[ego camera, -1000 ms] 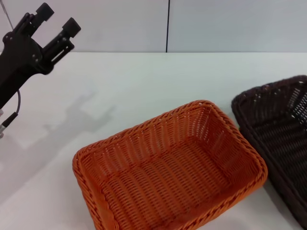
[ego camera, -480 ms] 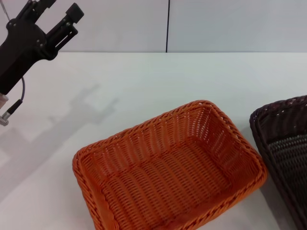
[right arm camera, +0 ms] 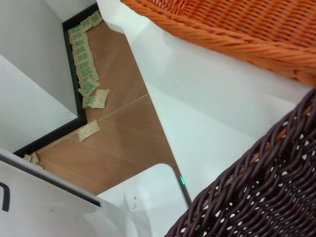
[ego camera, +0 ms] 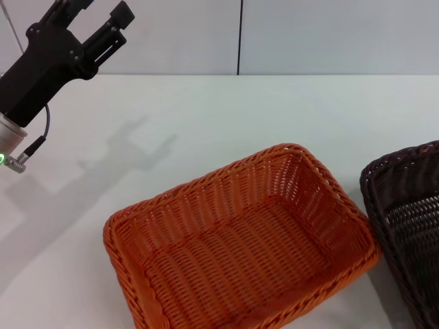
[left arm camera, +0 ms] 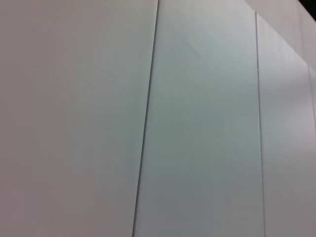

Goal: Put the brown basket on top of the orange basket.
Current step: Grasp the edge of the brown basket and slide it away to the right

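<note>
The brown basket [ego camera: 406,226] is cut off by the right and near edges of the head view, the orange basket [ego camera: 240,240] loses its near corner, and the right gripper is out of view.

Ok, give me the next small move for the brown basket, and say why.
Probably ease the brown basket a little toward the robot's right, away from the orange basket, and leave it on the table. It is beside the orange one, not above it. The left gripper is raised far off; the right gripper is out of view.
</note>
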Motion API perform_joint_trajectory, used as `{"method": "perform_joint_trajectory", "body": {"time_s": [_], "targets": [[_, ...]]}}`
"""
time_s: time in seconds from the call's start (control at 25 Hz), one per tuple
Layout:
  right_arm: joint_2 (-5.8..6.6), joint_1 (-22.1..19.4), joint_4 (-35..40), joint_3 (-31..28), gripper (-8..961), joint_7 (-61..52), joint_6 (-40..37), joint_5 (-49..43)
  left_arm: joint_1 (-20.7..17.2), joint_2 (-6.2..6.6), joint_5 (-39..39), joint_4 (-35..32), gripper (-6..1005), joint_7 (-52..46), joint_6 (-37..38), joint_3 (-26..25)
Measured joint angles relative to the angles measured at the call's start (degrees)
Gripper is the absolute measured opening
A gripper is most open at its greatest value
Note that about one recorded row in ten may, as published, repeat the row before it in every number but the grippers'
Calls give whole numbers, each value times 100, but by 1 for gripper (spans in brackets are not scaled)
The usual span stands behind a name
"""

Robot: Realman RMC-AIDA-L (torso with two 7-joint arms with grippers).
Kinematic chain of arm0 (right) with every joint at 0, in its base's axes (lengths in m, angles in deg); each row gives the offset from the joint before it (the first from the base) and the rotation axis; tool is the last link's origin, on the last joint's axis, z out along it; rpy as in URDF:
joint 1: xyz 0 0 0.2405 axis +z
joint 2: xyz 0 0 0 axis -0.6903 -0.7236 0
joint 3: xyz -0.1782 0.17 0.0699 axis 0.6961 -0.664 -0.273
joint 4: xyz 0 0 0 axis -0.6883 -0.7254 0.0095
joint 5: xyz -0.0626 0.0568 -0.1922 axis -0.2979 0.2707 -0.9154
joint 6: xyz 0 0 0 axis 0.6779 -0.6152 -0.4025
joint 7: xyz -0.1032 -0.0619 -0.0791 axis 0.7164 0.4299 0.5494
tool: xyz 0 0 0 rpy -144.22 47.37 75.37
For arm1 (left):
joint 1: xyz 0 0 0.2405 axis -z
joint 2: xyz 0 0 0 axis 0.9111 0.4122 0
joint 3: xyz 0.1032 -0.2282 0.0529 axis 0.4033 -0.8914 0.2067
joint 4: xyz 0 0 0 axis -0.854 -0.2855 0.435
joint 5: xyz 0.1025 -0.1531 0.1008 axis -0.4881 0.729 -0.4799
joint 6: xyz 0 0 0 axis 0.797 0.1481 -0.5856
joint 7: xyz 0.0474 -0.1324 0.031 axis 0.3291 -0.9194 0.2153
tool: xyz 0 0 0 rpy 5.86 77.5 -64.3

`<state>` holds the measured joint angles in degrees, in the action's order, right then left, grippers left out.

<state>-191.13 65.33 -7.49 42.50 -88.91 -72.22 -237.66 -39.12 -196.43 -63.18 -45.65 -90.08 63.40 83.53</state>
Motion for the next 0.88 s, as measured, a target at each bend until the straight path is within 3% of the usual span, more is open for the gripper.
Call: {"method": "perform_joint_trajectory", "body": {"time_s": [0.32, 0.68, 0.88], "targets": [[122, 95, 53, -514, 737, 119, 7, 54, 4, 4, -5, 9, 815, 55, -104, 4], [359, 383, 70, -1651, 737, 279, 69, 154, 10, 15, -4, 55, 815, 68, -152, 16], [374, 463, 41, -1671, 737, 279, 123, 52, -17, 15, -3, 62, 815, 70, -152, 15]]}}
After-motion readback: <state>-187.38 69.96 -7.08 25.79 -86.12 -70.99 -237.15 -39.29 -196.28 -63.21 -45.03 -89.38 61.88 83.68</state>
